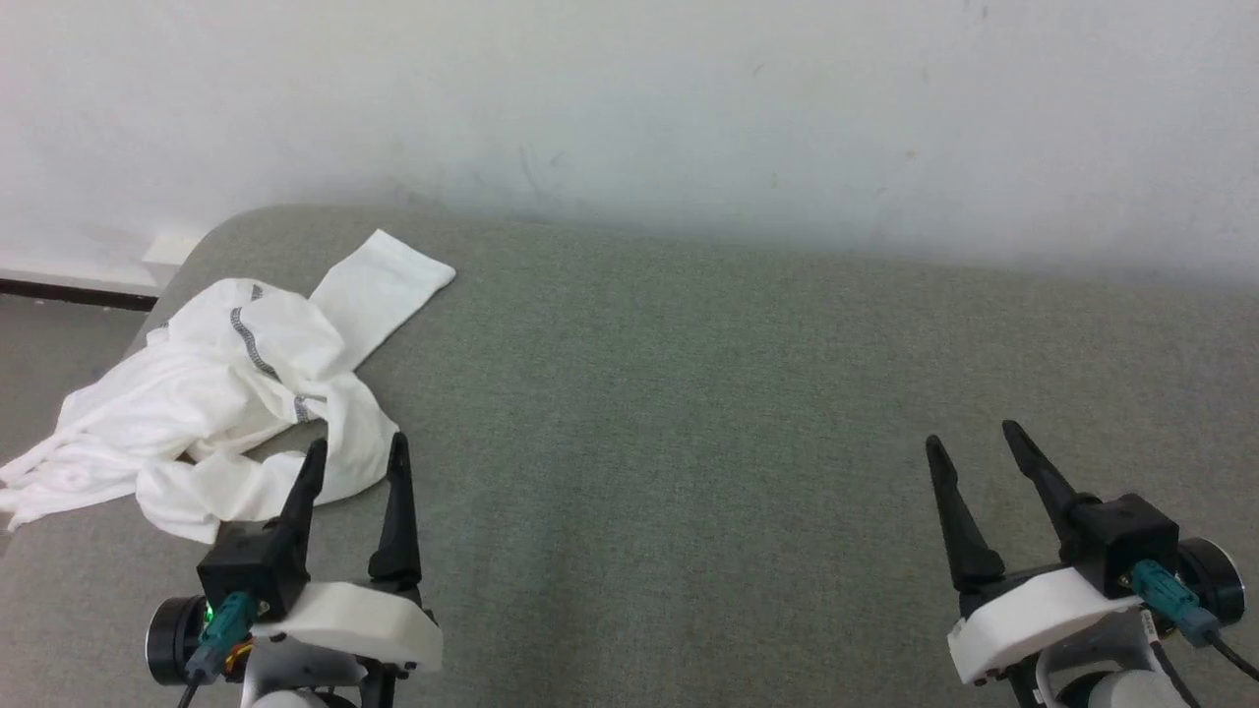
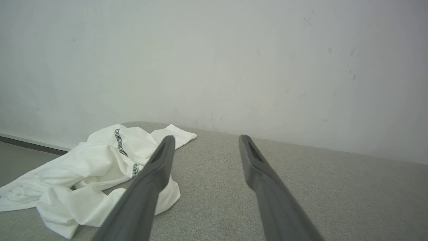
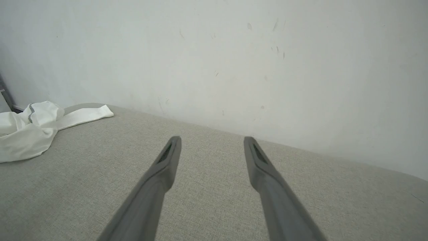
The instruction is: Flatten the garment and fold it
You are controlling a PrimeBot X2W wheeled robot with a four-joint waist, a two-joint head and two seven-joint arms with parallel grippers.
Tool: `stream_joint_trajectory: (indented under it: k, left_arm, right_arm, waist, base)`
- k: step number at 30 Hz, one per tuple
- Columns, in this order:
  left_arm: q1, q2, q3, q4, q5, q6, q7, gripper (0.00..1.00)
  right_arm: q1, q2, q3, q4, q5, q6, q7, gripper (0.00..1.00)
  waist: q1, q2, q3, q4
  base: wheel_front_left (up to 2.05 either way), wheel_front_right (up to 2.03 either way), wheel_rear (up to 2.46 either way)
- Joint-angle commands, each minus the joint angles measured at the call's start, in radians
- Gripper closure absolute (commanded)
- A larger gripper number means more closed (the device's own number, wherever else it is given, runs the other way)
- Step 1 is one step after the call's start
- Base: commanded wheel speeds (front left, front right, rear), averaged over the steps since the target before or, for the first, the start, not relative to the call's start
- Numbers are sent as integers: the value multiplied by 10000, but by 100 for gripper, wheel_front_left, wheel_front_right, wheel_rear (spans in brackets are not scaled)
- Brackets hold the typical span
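1. Left gripper [image 1: 357, 442]: well above the surface at the near left, fingers pointing away from the robot, jaws spread wide with nothing between them. The left wrist view shows the same gap [image 2: 207, 137], with bare cloth surface behind it.
2. Right gripper [image 1: 970, 435]: well above the surface at the near right, jaws likewise wide apart and empty. In its own wrist view [image 3: 212, 137] it hangs over the bare surface, well apart from the shirt.
3. Grey fabric surface [image 1: 689, 393]: a woven, padded top running from the near edge to the wall, with a rounded far-left corner.
4. Garment [image 1: 226, 393]: a white shirt in a crumpled heap on the left part of the surface, just beyond the left gripper's fingertips. The left finger [image 2: 147, 180] overlaps its near fold in the wrist view; they do not touch.
5. Dark grey stitching [image 1: 251, 344] runs in curved lines across the top of the heap.
6. One sleeve [image 1: 384, 280] lies flat, angled toward the far edge.
7. The shirt's left end reaches the surface's left edge; overhang unclear.
8. Farthest: pale scuffed wall [image 1: 629, 98], with a dark baseboard [image 1: 69, 292] at the left.
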Motion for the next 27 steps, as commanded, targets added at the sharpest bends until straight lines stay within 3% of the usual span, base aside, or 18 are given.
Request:
stream_joint_trajectory:
  k: [1,27]
  left_arm:
    - [-10,-8,51,-44,-129,31,-108,0]
    - [-18,-13,130,-172,-924,250,-651,0]
  right_arm:
    - [74,19,42,-31,48,-9,-122,0]
    - [1,27,79,-177,-133,-14,-519,0]
  waist:
    - [0,0,11,259]
    - [0,0,306,2402]
  base:
    - [0,0,0]
    - [-2,-2,-2]
